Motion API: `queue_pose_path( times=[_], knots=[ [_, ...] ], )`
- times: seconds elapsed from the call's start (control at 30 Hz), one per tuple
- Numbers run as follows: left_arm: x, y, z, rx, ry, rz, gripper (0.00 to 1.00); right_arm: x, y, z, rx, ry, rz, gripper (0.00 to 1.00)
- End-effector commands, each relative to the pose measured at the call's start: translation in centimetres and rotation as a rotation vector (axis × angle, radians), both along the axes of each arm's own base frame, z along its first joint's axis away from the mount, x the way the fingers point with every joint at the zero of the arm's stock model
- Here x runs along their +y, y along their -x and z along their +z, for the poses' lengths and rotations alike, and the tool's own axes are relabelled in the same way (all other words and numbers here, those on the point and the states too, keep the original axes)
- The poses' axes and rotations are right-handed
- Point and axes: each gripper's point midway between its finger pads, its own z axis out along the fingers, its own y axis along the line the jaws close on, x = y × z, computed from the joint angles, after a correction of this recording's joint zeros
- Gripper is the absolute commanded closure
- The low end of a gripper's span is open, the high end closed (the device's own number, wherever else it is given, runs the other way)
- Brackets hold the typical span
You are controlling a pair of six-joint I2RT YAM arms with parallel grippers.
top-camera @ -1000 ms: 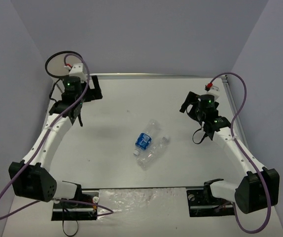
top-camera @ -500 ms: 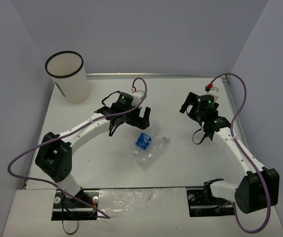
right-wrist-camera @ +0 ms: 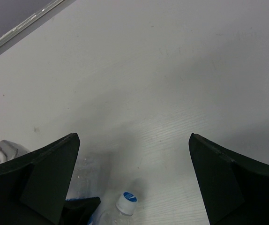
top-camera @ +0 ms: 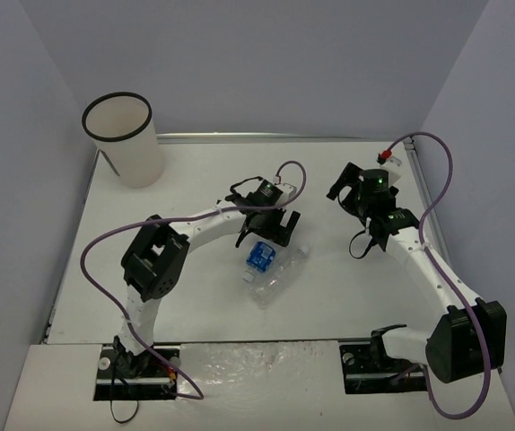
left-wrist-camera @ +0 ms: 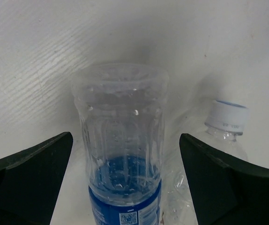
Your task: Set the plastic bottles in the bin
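Note:
A blue-labelled clear bottle (top-camera: 259, 257) lies at the table's middle. A plain clear bottle (top-camera: 280, 275) with a white cap lies beside it, touching or nearly so. My left gripper (top-camera: 266, 233) is open and low over the blue-labelled bottle's far end. In the left wrist view the bottle (left-wrist-camera: 120, 150) lies between the spread fingers (left-wrist-camera: 36, 173), and the plain bottle's cap (left-wrist-camera: 227, 117) sits right of it. My right gripper (top-camera: 344, 192) is open and empty at the right, above the table. The white bin (top-camera: 124, 139) stands at the far left corner. The orange, black and red bottles are out of view.
The right wrist view shows bare table, the plain bottle's cap (right-wrist-camera: 126, 201) and part of the left gripper (right-wrist-camera: 80, 208) at the bottom. Grey walls enclose the table on three sides. Cables loop off both arms.
My left arm has swung from over the bin across to the table's middle and now straddles the blue-labelled bottle. The right arm has barely moved. The bottles lie as before.

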Motion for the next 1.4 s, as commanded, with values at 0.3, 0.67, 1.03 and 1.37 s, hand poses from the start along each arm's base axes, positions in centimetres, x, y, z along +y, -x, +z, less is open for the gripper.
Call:
queue_pose_path(
  times=[0.3,0.67,1.03,1.37],
  knots=[
    [2.9,-4.2,3.7,-0.117,-0.012,0.179,0.64,1.9,2.2,1.4,-0.067,-0.052,0.142,0.00],
    [11.7,-10.5,17.3,-0.345,0.183,0.398,0.87,2.1,2.8,-0.2,-0.029,-0.053,0.155,0.00],
    [28.1,-13.4,41.5,-1.067,0.126,0.803,0.74,-0.2,0.1,1.0,-0.050,0.091,0.076,0.00],
    [42.0,-17.7,48.5,-1.425,0.106,1.277,0.74,-0.7,-2.2,2.5,-0.068,0.180,0.076,0.00]
  ],
)
